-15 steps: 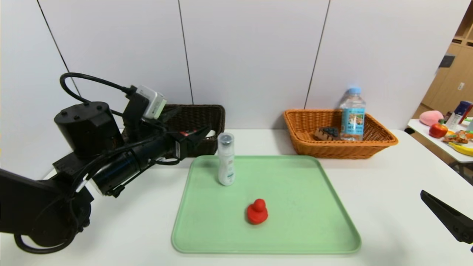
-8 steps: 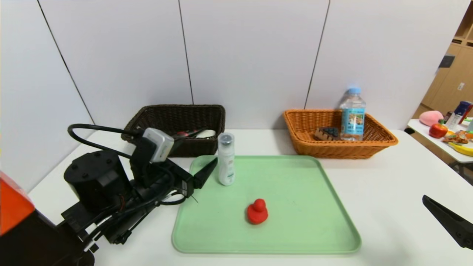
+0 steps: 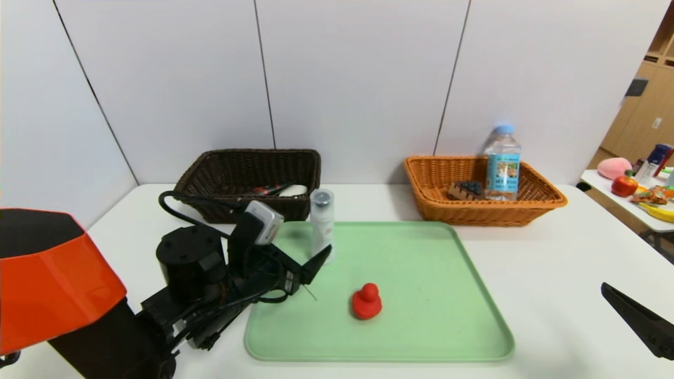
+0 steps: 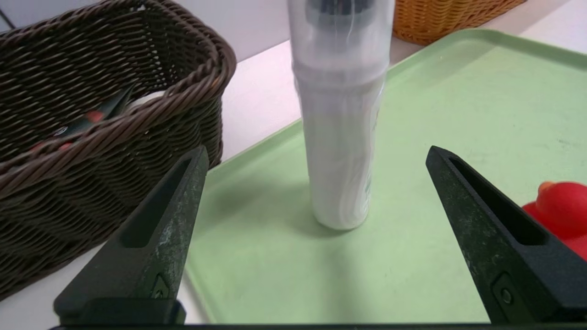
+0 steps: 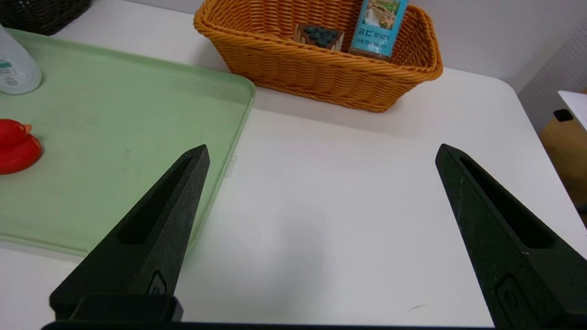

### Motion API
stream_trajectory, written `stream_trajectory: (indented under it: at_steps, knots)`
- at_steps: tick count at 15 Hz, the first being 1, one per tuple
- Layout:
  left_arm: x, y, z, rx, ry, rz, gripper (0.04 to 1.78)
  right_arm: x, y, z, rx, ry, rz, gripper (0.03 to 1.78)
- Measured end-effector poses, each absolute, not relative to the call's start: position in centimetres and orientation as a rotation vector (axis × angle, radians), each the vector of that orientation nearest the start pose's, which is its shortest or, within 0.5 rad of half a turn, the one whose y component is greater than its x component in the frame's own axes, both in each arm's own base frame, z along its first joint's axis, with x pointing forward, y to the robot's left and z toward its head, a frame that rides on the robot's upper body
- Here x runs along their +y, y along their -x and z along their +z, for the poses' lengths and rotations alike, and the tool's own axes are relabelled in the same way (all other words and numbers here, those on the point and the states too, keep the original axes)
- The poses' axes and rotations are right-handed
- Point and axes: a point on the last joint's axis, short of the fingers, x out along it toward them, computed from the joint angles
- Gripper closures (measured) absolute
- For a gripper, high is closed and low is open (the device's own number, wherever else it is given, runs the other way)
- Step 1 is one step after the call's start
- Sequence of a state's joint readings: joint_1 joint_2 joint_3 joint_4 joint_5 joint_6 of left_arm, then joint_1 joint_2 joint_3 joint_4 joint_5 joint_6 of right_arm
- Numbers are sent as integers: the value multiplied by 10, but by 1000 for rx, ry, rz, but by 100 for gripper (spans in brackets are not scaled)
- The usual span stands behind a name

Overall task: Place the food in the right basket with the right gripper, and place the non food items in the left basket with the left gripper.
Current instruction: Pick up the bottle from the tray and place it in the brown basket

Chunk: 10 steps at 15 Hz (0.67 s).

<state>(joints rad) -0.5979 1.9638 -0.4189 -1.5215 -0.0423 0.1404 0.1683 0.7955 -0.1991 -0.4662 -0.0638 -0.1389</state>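
Your left gripper (image 4: 316, 156) has dropped from the dark basket (image 3: 253, 181) toward the spray bottle (image 3: 321, 223), jaws apart. Food's binned; bottle, duck (image 3: 367, 301) remain.

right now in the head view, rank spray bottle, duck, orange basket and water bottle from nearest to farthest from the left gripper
1. Spray bottle, just beyond the open left gripper, at the tray's rear left.
2. Duck, to the gripper's right, mid-tray.
3. Orange basket, behind the tray's far right corner.
4. Water bottle, standing in that basket's far right end.
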Motion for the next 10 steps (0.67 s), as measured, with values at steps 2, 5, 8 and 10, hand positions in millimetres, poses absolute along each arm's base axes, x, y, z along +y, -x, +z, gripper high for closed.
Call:
stream_trajectory:
  at_steps: [2, 5, 8, 10]
  knots:
    - [-180, -252, 103, -42, -122, -653, 15, 12, -78, 165, 126, 151, 113, 11]
    - [-193, -263, 102, -60, -97, -637, 13, 12, -78, 164, 128, 151, 113, 11]
    - [-202, -273, 96, -59, -82, -634, 13, 12, -78, 165, 123, 150, 113, 11]
    - [-204, -276, 90, -45, -86, -634, 13, 12, -78, 165, 122, 150, 112, 11]
